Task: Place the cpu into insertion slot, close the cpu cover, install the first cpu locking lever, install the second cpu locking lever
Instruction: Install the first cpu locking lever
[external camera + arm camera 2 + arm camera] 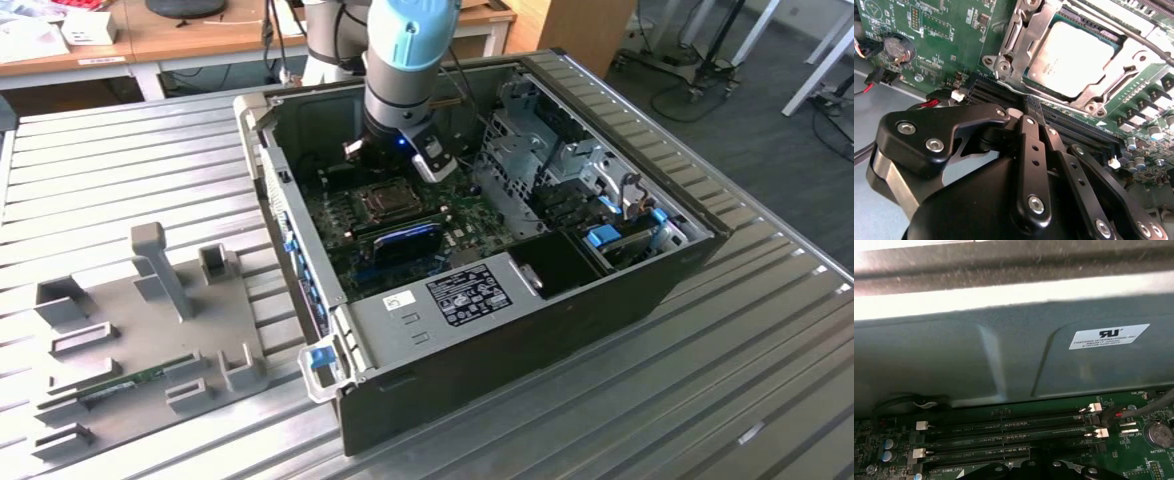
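In the second wrist view the cpu (1071, 57), a grey metal square, lies in the insertion slot (999, 65) on the green motherboard (929, 25). The silvery cpu cover (1126, 80) lies flat over the chip's edges. A thin locking lever rod (1134, 34) runs across the socket's far side. My gripper (1034, 106) hovers beside the socket over the dark memory slots (1079, 132). Its black fingers (1030, 150) are pressed together with nothing between them. In the exterior view my gripper (394, 165) hangs inside the open case just behind the insertion slot (387, 203).
The case wall (1004, 355) rises close behind the memory slots (1004, 427). A drive cage (561, 170) and cables fill the exterior view's right of the case. A grey fixture plate (134, 330) with a memory stick (127, 385) lies on the table outside.
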Available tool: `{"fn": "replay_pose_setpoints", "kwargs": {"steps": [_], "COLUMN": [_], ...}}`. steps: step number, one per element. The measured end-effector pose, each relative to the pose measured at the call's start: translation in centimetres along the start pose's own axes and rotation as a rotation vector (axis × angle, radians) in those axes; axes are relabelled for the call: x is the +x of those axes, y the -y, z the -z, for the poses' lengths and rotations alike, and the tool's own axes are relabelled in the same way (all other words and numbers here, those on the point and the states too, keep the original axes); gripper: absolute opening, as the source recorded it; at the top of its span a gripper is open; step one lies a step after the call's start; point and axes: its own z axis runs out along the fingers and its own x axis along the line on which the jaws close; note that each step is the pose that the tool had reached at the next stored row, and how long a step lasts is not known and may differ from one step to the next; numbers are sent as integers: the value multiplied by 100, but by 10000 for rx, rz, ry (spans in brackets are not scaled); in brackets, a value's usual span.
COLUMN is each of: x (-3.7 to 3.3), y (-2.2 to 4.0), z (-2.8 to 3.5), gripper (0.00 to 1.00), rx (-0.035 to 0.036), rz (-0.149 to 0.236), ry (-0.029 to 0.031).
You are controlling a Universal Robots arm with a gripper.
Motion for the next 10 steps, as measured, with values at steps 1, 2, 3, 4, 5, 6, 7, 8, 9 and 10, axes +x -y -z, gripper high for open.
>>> {"fn": "replay_pose_setpoints", "kwargs": {"steps": [1,2,3,4,5,6,7,8,9,10], "x": [0,-1,-1,-1,-1,-1,-1,-1,-1,-1], "y": [-3,-5,-6,-6,-6,-6,-6,-6,-6,-7], "z": [8,13,14,14,14,15,16,16,16,17], "gripper": [10,10,10,10,10,10,10,10,10,10], "rx": [-3,-5,-9,-10,-11,-10,-7,-7,-7,-7], "rz": [-1,0,0,0,0,0,0,0,0,-1], "ry": [0,-1,0,0,0,0,-1,-1,-1,-1]}}
